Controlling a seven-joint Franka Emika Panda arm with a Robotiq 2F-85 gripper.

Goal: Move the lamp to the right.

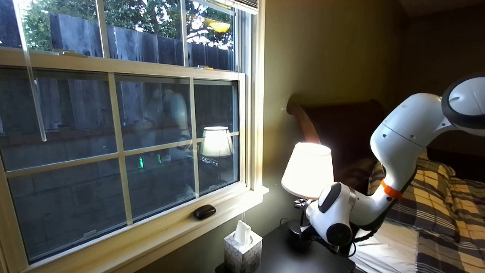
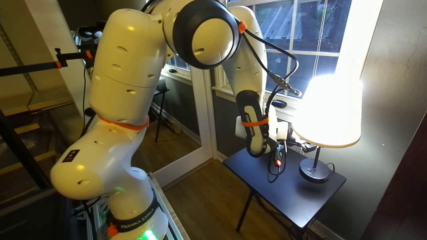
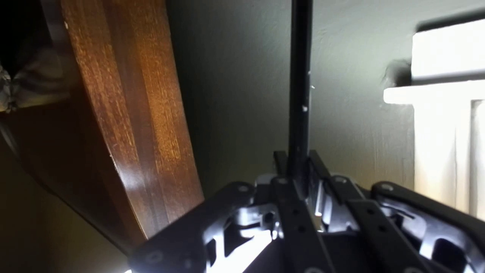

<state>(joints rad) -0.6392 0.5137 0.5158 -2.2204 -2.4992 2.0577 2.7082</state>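
Note:
The lit lamp has a glowing cream-white shade, seen in both exterior views point(image 1: 307, 170) point(image 2: 328, 113). Its thin dark stem shows in the wrist view point(image 3: 300, 76). Its round dark base point(image 2: 314, 171) is over the small dark table point(image 2: 267, 180), with a shadow on the tabletop below it; it looks slightly raised. My gripper point(image 3: 297, 163) has both fingers closed against the stem, one on each side. In the exterior views the gripper point(image 1: 301, 204) point(image 2: 307, 146) reaches the stem just under the shade; the arm partly hides it.
A tissue box point(image 1: 243, 248) stands at the table's corner near the window. A black mouse-like object point(image 1: 204, 212) lies on the sill point(image 1: 166, 235). The bed point(image 1: 435, 201) and its wooden headboard point(image 3: 132, 113) are beside the table. A wall is behind the lamp.

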